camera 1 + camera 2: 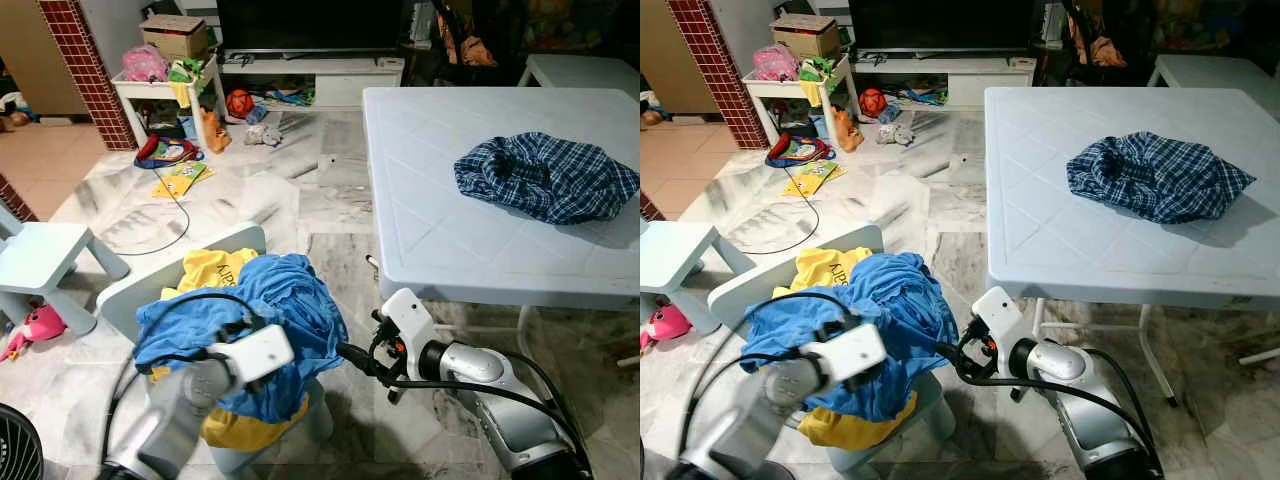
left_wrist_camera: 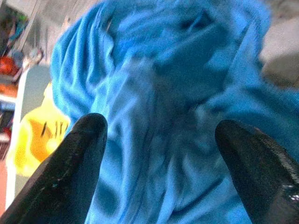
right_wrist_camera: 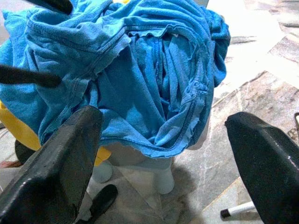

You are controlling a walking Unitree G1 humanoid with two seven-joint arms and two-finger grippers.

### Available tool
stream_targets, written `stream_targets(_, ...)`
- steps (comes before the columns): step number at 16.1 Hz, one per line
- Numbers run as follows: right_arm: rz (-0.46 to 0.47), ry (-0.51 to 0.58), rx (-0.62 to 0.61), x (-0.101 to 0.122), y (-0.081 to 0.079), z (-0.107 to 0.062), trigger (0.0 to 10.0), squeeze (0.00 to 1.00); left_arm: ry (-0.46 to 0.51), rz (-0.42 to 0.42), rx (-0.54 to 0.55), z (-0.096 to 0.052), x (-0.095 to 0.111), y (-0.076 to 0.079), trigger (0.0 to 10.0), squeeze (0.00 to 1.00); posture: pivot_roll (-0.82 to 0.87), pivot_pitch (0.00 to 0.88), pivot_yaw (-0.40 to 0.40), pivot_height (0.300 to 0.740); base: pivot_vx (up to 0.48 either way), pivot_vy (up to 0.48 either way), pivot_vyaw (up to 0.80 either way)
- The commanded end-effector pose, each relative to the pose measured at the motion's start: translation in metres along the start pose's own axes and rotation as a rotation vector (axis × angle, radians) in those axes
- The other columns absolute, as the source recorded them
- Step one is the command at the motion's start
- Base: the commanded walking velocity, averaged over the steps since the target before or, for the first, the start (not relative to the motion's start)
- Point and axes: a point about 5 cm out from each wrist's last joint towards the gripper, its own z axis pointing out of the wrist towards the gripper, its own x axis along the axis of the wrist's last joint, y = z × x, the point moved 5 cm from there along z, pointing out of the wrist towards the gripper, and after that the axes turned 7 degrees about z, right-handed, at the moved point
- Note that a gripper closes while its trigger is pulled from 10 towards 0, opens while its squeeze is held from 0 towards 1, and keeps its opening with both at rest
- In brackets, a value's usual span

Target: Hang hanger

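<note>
A blue T-shirt [image 1: 270,300] lies crumpled on top of a yellow garment [image 1: 205,268] on a small pale chair [image 1: 228,240] right in front of me. My left gripper [image 2: 161,125] is open, its fingers spread just over the blue cloth on the pile's near left side. My right gripper [image 1: 356,356] is open too, low at the pile's right edge and pointing at the shirt's hem [image 3: 173,140], a short way off it. A blue plaid shirt [image 1: 545,175] lies bunched on the white table.
The white table [image 1: 440,210] stands at the right, its near edge above my right arm. A pale blue stool [image 1: 40,260] is at the left, and a black fan [image 1: 15,445] at the lower left. Toys and a cable [image 1: 175,190] litter the marble floor further back.
</note>
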Motion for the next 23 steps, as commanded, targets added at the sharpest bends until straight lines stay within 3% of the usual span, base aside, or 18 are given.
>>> stream_targets(1,-0.014,0.010,0.003,0.004,0.000,0.002,10.0,0.00,-0.026,-0.025,-0.005,-0.007,-0.010,-0.003,10.0,1.00,-0.02,0.000,0.015,0.740,0.000,0.000,0.00)
stream_targets(3,-0.018,0.009,0.011,0.004,-0.001,0.003,10.0,0.00,-0.067,-0.024,-0.009,-0.010,-0.026,-0.003,10.0,0.98,-0.01,0.000,0.011,0.740,0.000,0.000,0.00)
stream_targets(4,-0.019,0.009,0.012,0.004,-0.001,0.004,10.0,0.00,-0.069,-0.026,-0.012,-0.009,-0.027,-0.003,10.0,0.93,-0.01,0.000,0.005,0.740,0.000,0.000,0.00)
stream_targets(5,-0.026,0.009,0.018,0.006,-0.002,0.005,10.0,0.00,-0.076,-0.044,-0.017,-0.005,-0.031,-0.004,10.0,0.00,-0.02,0.000,0.004,0.740,0.000,0.000,0.00)
stream_targets(8,-0.043,0.016,0.012,0.008,0.001,0.004,10.0,0.00,-0.056,-0.083,-0.052,0.006,-0.030,-0.005,10.0,0.00,-0.03,0.000,0.006,0.740,0.000,0.000,0.00)
stream_targets(11,-0.040,0.017,0.004,0.007,0.002,0.003,10.0,0.00,-0.041,-0.058,-0.050,0.015,-0.027,-0.012,10.0,0.00,-0.03,0.000,0.006,0.740,0.000,0.000,0.00)
stream_targets(13,-0.040,0.015,0.003,0.005,0.001,0.002,10.0,0.00,-0.008,-0.048,-0.052,0.022,-0.014,-0.021,10.0,0.00,-0.04,0.000,0.018,0.740,0.000,0.000,0.00)
stream_targets(17,-0.042,0.014,0.005,0.005,0.000,0.003,10.0,0.00,-0.009,-0.037,-0.122,0.025,-0.014,-0.011,10.0,0.00,-0.04,0.000,0.018,0.740,0.000,0.000,0.00)
stream_targets(18,-0.043,0.015,0.004,0.006,0.001,0.003,10.0,0.00,-0.012,-0.042,-0.163,0.027,-0.015,-0.004,2.8,0.00,-0.04,0.001,0.018,0.740,0.000,0.000,0.00)
stream_targets(19,-0.043,0.015,0.003,0.006,0.001,0.003,10.0,0.00,-0.013,-0.042,-0.173,0.027,-0.016,-0.003,2.8,0.00,-0.05,0.002,0.020,0.740,0.000,0.000,0.00)
stream_targets(20,-0.043,0.015,0.002,0.006,0.001,0.003,10.0,0.00,-0.019,-0.045,-0.185,0.027,-0.017,-0.001,2.0,0.00,-0.05,0.002,0.020,0.740,0.000,0.000,0.00)
stream_targets(21,-0.043,0.015,0.001,0.006,0.001,0.003,10.0,0.00,-0.026,-0.052,-0.214,0.027,-0.019,0.003,2.7,0.00,-0.04,0.004,0.022,0.740,0.000,0.000,0.00)
stream_targets(22,-0.042,0.015,0.001,0.005,0.001,0.003,10.0,0.00,-0.027,-0.051,-0.207,0.029,-0.021,0.002,2.0,0.00,-0.05,0.004,0.024,0.740,0.000,0.000,0.00)
stream_targets(23,-0.041,0.015,0.001,0.005,0.001,0.003,10.0,0.00,-0.028,-0.051,-0.204,0.029,-0.021,0.002,2.0,0.00,-0.05,0.004,0.024,0.740,0.000,0.000,0.00)
